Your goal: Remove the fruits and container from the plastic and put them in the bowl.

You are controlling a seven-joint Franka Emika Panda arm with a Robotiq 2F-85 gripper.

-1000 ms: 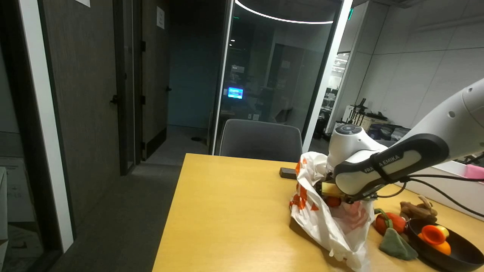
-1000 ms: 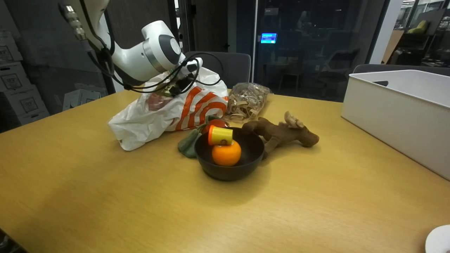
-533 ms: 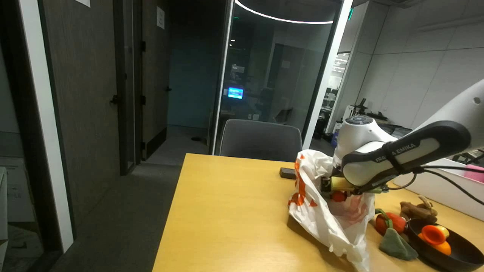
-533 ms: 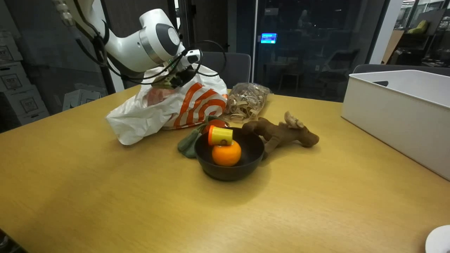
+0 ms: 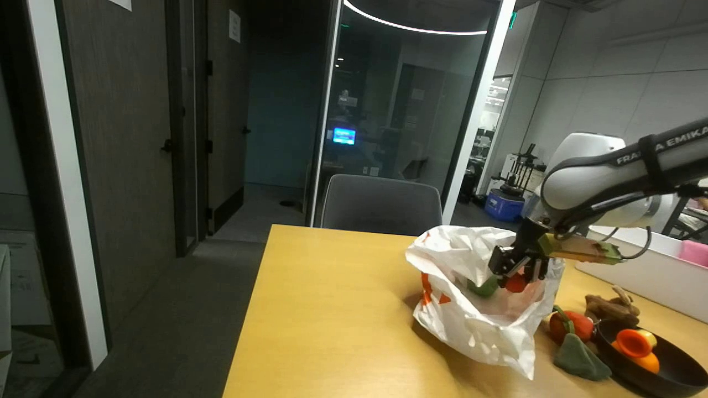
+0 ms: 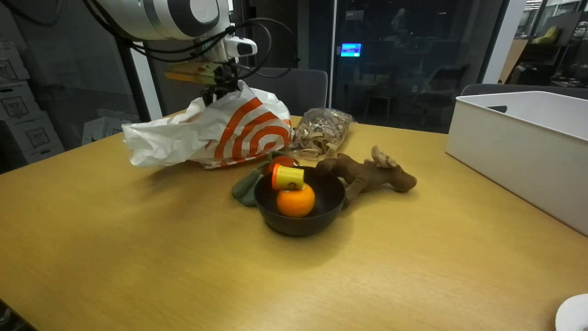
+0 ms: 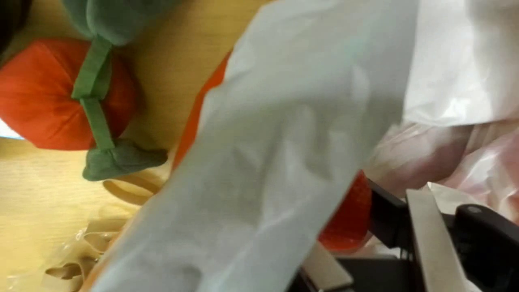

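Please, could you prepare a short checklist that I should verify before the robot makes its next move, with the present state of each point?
1. Pincer gripping the red fruit: ok, it appears held.
2. Fruit clear of the bag: not ok, white plastic partly covers it in the wrist view.
3. Wrist view unblocked: not ok, the bag hides much of it.
4. Room in the bowl: ok, probably; bare space shows beside the orange and yellow cup.
5. Green thing in the bag identified: cannot tell, mostly hidden.

Cup (image 6: 291, 178) and orange (image 6: 296, 203) in bowl (image 6: 298, 226)
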